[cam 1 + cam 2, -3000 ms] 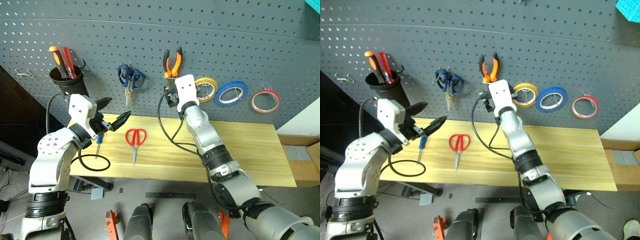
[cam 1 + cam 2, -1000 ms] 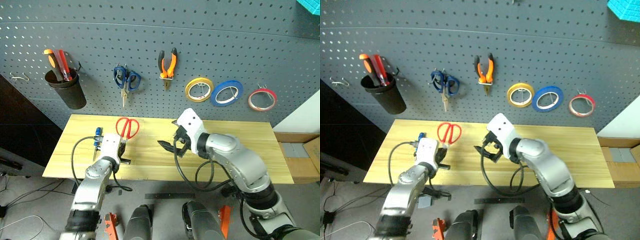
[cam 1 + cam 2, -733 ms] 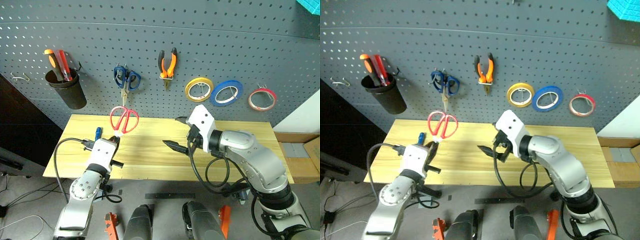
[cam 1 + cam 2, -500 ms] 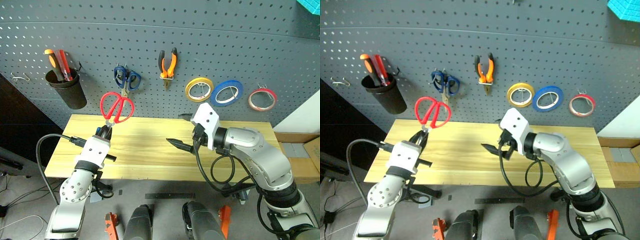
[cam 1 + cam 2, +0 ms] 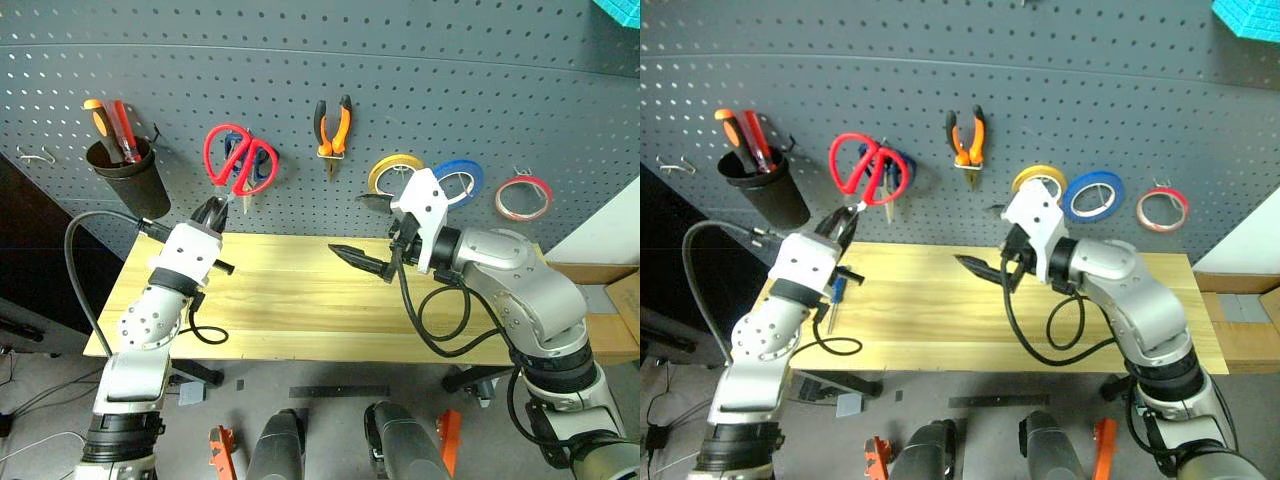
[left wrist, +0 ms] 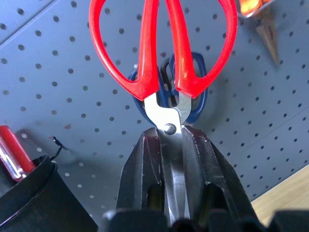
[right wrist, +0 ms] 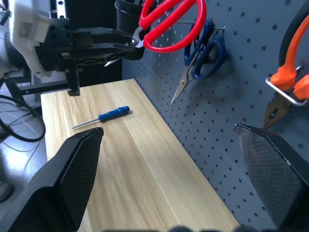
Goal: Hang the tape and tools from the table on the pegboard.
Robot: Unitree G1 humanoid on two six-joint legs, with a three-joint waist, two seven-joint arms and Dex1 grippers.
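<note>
The left gripper (image 5: 213, 212) is clenched on the steel blades of the red-handled scissors (image 5: 236, 163), holding them handles-up in front of the pegboard (image 5: 330, 50). Its wrist view gives the detail the head views lack: both black fingers (image 6: 145, 164) pinch the blades just below the pivot screw, and the red loops stand directly over the blue-handled scissors (image 6: 195, 96) hanging behind them, with the black cup (image 6: 29, 198) off to one side. The right gripper (image 5: 372, 232) hangs released above the table (image 5: 300, 310), jaws spread wide and holding nothing. Its wrist view catches the blue-handled screwdriver (image 7: 102, 116) lying flat on the bare wood, which in the left eye view is hidden behind the left arm and in the right eye view shows only as a sliver (image 5: 837, 290) beside that arm. Farther back on the board, the head views show the pliers (image 5: 334, 128) hung on a hook, then the yellow roll (image 5: 392, 172), the blue roll (image 5: 460, 178) and the red ring of tape (image 5: 524, 197) in a row, the first two partly behind the right gripper
</note>
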